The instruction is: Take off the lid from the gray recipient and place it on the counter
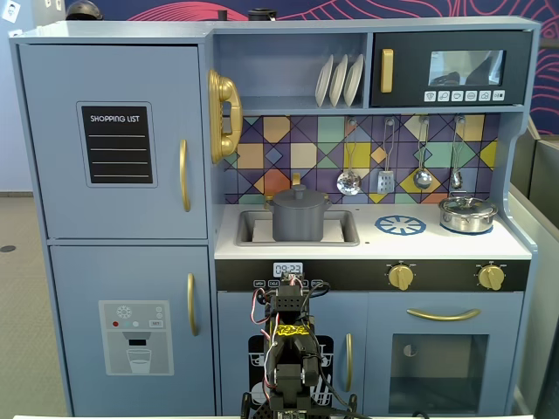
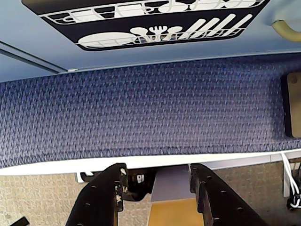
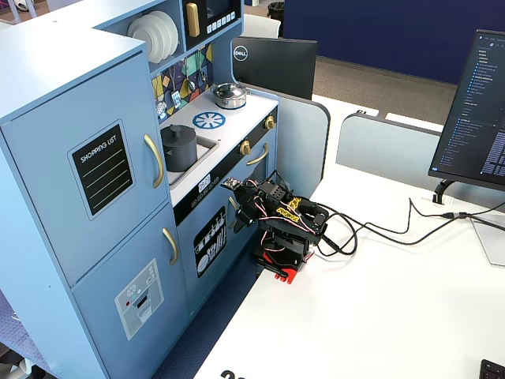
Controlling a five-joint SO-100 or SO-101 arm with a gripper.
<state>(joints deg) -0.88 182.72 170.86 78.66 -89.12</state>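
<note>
The gray recipient (image 1: 300,223) stands in the recessed sink of the white counter (image 1: 437,244), with the dark gray lid (image 1: 300,198) resting on it, knob up. Both also show in a fixed view, the pot (image 3: 180,151) and the lid (image 3: 178,131). My arm (image 1: 288,349) sits folded low in front of the kitchen, well below the counter and apart from the pot (image 3: 284,225). In the wrist view my gripper (image 2: 156,168) is open and empty, its black fingers (image 2: 110,188) spread over the white table edge, facing blue carpet.
A shiny silver pot (image 1: 467,214) stands at the counter's right, beside the blue burner ring (image 1: 400,225). Utensils hang above on the tiled wall. The kitchen's lower door (image 2: 141,23) is close ahead. A monitor (image 3: 477,110) and cables (image 3: 379,229) lie on the white table.
</note>
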